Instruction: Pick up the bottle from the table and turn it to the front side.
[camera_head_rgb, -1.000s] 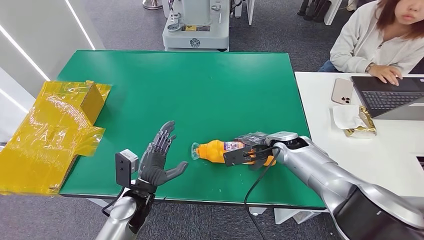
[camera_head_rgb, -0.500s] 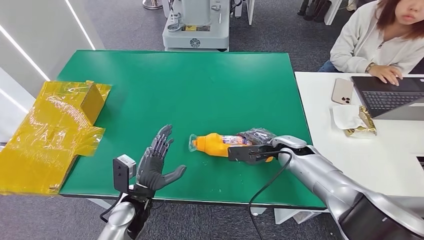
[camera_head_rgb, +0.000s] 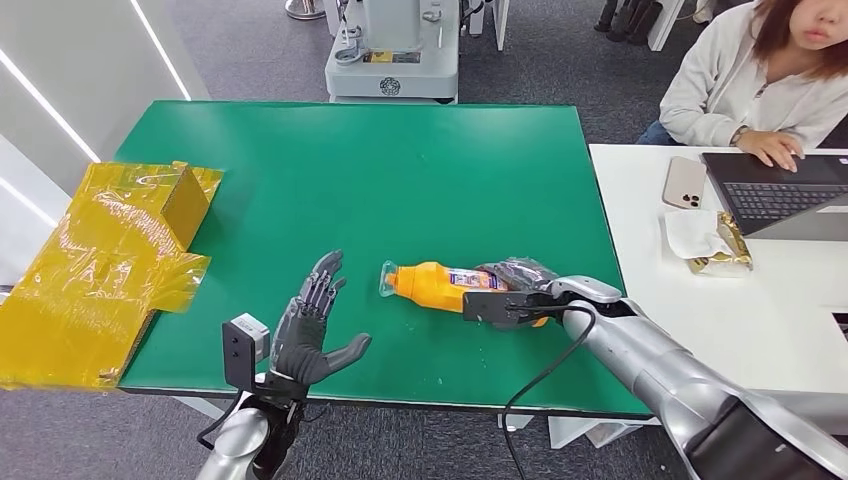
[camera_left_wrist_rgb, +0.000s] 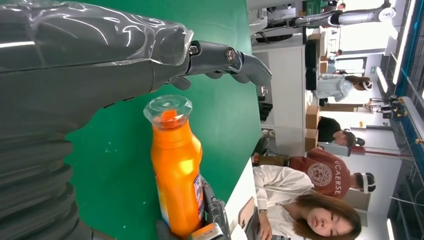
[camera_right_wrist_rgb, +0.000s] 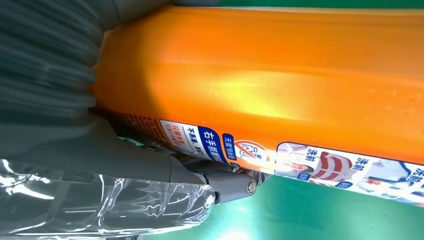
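right hand (camera_head_rgb: 512, 283) grips orange bottle (camera_head_rgb: 432, 285) lying sideways, left hand (camera_head_rgb: 310, 330) spread nearby; slick plastic could slip mid-turn.

Orange plastic bottle (camera_head_rgb: 432, 285) is seen lying on its side on the green table (camera_head_rgb: 400, 170), near the front edge — clear cap (camera_head_rgb: 386, 280) pointed toward the robot's left. A printed label (camera_right_wrist_rgb: 320, 162) with blue and white text panels is wrapped around the body. The base end is gripped by the right hand (camera_head_rgb: 515, 285); whether the bottle is lifted off the surface cannot be told.
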